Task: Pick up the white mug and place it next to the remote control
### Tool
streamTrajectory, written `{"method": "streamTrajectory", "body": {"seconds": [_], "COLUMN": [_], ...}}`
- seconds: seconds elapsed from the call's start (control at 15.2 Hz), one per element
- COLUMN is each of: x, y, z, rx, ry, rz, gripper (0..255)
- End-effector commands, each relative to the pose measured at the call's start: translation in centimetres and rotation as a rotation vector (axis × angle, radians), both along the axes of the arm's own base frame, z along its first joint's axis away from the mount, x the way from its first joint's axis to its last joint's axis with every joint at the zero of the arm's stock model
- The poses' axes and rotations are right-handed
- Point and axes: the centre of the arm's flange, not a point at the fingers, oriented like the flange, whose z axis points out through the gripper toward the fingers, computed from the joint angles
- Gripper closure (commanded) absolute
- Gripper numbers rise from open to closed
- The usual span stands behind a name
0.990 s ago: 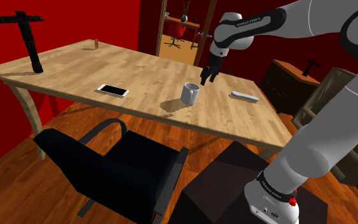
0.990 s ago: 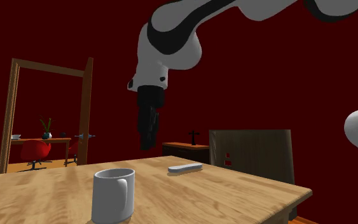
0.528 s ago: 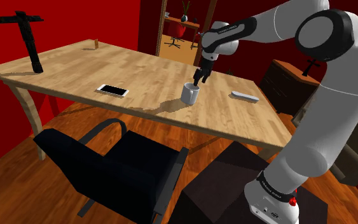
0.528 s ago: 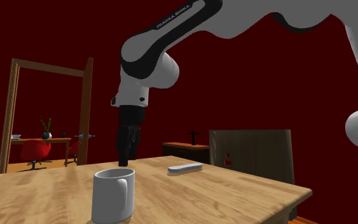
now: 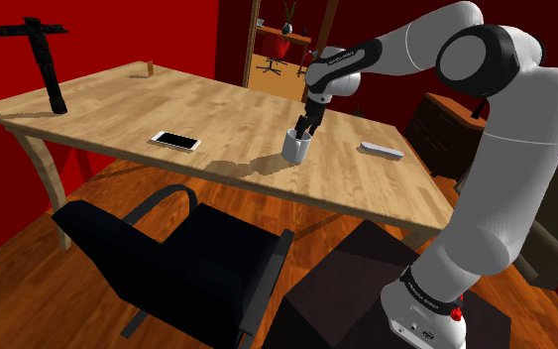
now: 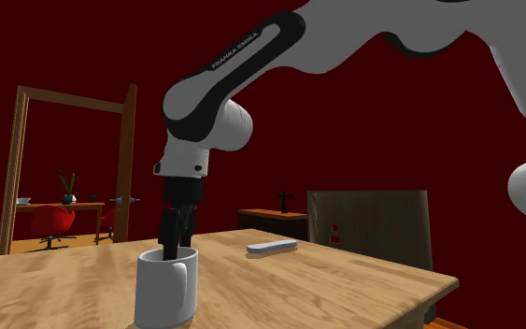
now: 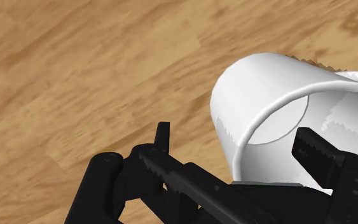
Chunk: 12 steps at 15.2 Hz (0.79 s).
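Since a second ago our gripper has dropped onto the white mug, at the shoulder view's centre. Its fingers stand apart, straddling the wall, one inside. We should close squarely, then lift straight before swinging right toward the remote control.

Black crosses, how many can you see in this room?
2. The first cross stands at the far corner of the table, at the shoulder view's left; the second cross stands on the dark dresser by the back wall. More may be hidden.
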Motion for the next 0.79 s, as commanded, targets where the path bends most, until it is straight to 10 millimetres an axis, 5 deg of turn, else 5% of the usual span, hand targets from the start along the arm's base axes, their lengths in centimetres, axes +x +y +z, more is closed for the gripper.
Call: {"method": "streamTrajectory", "body": {"seconds": [0.0,0.46,0.53,0.73], "x": [0.08,0.08,0.08,0.08], "y": [-0.08,-0.08,-0.08,-0.08], "z": [-0.85,-0.84,-0.84,-0.84], "rx": [0.000,0.000,0.000,0.000], "ry": [0.000,0.000,0.000,0.000], "rz": [0.000,0.000,0.000,0.000], "gripper": [0,0,255,255]}}
